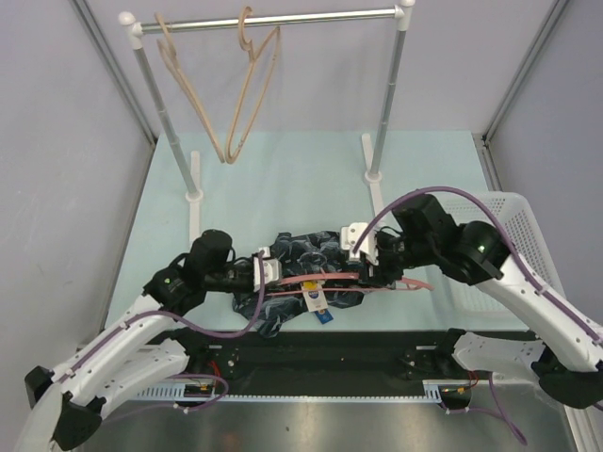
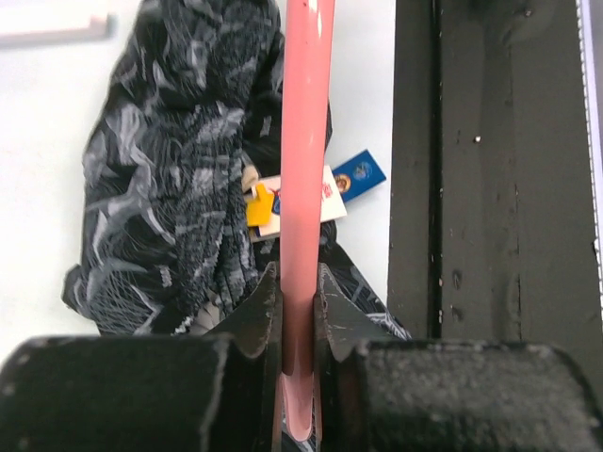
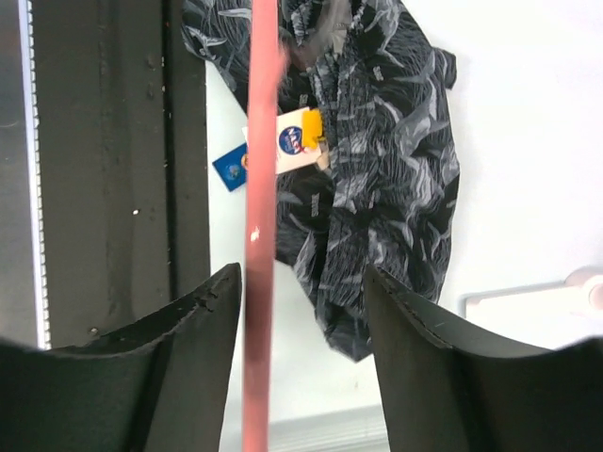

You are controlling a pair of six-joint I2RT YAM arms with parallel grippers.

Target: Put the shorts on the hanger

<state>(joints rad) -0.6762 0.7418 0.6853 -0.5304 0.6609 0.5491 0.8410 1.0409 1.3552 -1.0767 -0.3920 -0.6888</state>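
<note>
Left tool [image 1: 273, 271], seen from above, is clamped on the left end of the hanger [image 1: 325, 278]. The pink bar runs left to right over the shorts [image 1: 306, 247], which lie bunched near the bench's [image 1: 283, 179] near edge, between the arms. The right tool [image 1: 363, 247] sits over the bar's right part, its state unclear from here. The hanger's hook is hidden.

From the left wrist, the left tool [image 2: 300, 292] pinches the bar tight, with shorts [image 2: 179, 188] and tag [image 2: 259, 205] underneath.

From the right wrist, the right tool [image 3: 303, 273] stands open, the hanger [image 3: 259, 188] passing between its fingers, close to one.

I judge the task early: the hanger is held, the shorts not yet draped. Whether any cloth crosses the bar I cannot tell.
</note>
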